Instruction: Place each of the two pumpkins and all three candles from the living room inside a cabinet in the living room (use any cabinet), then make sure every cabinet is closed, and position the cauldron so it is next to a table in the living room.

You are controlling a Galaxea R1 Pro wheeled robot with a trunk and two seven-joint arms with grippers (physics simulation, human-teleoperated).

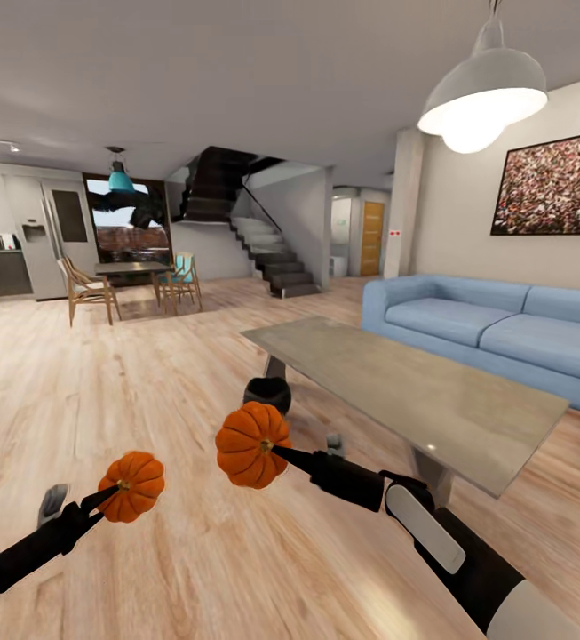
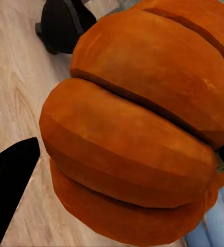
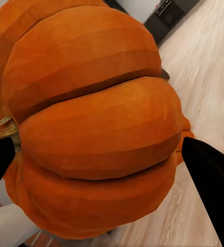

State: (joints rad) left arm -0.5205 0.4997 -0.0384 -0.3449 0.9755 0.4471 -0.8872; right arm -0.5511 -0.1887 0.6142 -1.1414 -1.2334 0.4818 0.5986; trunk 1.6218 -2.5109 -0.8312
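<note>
Nearest you in the head view are your two arms, each carrying a pumpkin clear of the floor. Your right gripper (image 1: pixel 276 451) pinches the larger-looking pumpkin (image 1: pixel 252 444) at the stem end, and your left gripper (image 1: pixel 112 491) pinches the other pumpkin (image 1: pixel 131 486) the same way. Just beyond the right-hand pumpkin the black cauldron (image 1: pixel 267 394) sits on the floor by the near corner of the table (image 1: pixel 414 391), with a blue sofa (image 1: pixel 503 324) behind the table's far edge. No cabinet or candle is in sight; the dining set and stairs lie well beyond.

In the left wrist view the pumpkin (image 2: pixel 137 134) is held between the dark fingers (image 2: pixel 12 190), with the cauldron (image 2: pixel 63 25) on the floor past it.

In the right wrist view the pumpkin (image 3: pixel 86 123) sits between the fingers (image 3: pixel 209 180), one at each side of it.

You seem to be at the carrying step: both pumpkins picked up, not yet stowed. Next you will probably need to turn the base to find the cabinet, and opening a front will likely call for a free gripper.
</note>
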